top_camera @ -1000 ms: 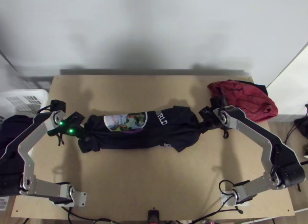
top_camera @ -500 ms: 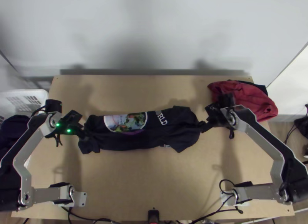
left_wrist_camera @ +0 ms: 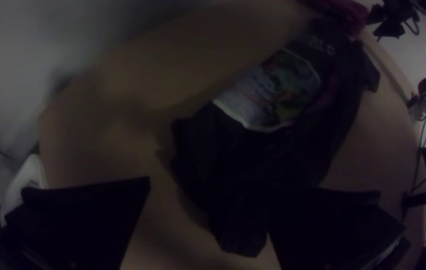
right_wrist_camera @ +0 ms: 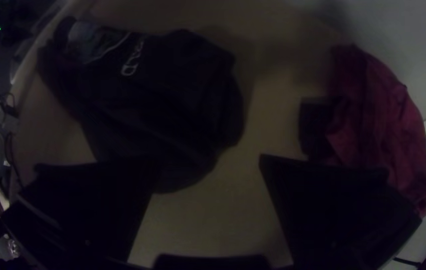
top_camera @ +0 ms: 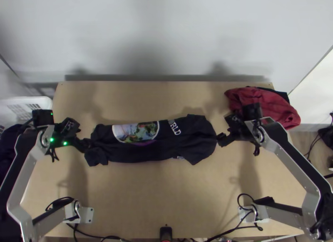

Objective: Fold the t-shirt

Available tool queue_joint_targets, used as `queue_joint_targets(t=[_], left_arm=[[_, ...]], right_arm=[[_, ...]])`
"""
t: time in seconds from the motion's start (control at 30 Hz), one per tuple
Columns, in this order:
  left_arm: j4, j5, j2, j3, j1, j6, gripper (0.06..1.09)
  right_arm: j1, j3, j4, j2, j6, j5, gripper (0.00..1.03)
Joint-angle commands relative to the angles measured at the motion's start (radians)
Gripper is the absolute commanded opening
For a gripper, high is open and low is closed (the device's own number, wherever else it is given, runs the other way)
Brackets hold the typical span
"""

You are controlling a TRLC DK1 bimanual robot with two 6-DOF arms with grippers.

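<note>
The left gripper (top_camera: 87, 144) and right gripper (top_camera: 220, 139) have eased outward, jaws spread and empty, leaving the dark printed T-shirt (top_camera: 160, 153) a long strip mid-frame on the tabletop (top_camera: 158, 192), probably ready for an end-to-end fold.

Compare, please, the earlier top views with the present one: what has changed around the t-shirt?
The left gripper has moved outward to the left, and the right gripper outward to the right, away from the middle of the t-shirt. Both are open now; whether either held cloth earlier, I cannot tell. The shirt stayed nearly the same, a long bundle with its picture up, and the red cloth stayed in place.
</note>
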State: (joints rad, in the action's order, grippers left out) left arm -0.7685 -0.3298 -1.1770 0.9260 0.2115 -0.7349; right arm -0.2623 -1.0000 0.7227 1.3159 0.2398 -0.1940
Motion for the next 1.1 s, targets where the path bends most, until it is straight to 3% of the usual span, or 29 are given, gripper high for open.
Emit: queue_joint_targets(t=[0.0, 0.13, 0.33, 0.43, 0.5, 0.6, 0.73, 0.9, 1.07], left_arm=[[-0.031, 0.057, 0.212, -0.073, -0.032, -0.092, 1.04], [0.029, 0.184, 0.419, -0.193, -0.119, -0.245, 1.04], [0.064, 0.233, 0.590, -0.254, -0.242, -0.342, 1.04], [0.190, 0.242, 0.702, -0.351, -0.308, -0.436, 1.04], [0.196, 0.262, 0.718, -0.380, -0.360, -0.480, 1.04], [0.189, 0.296, 0.721, -0.412, -0.472, -0.485, 1.04], [0.291, 0.399, 0.720, -0.454, -0.650, -0.506, 1.04], [0.359, 0.417, 0.715, -0.521, -0.771, -0.566, 1.04], [0.229, 0.416, 0.642, -0.486, -0.857, -0.449, 1.04]], right_arm=[[-0.124, -0.006, 0.021, -0.033, 0.001, 0.082, 0.89], [-0.210, -0.014, 0.018, -0.007, 0.004, 0.087, 0.83], [-0.368, -0.063, -0.025, 0.054, 0.000, 0.085, 0.44], [-0.440, -0.081, -0.069, 0.075, -0.004, 0.085, 0.19], [-0.477, -0.089, -0.129, 0.097, -0.014, 0.085, 0.03], [-0.511, -0.141, -0.147, 0.169, -0.080, 0.070, 0.03], [-0.512, -0.226, -0.164, 0.279, -0.178, -0.024, 0.03], [-0.523, -0.292, -0.204, 0.388, -0.252, -0.125, 0.03], [-0.545, -0.330, -0.209, 0.445, -0.257, -0.145, 0.03]])
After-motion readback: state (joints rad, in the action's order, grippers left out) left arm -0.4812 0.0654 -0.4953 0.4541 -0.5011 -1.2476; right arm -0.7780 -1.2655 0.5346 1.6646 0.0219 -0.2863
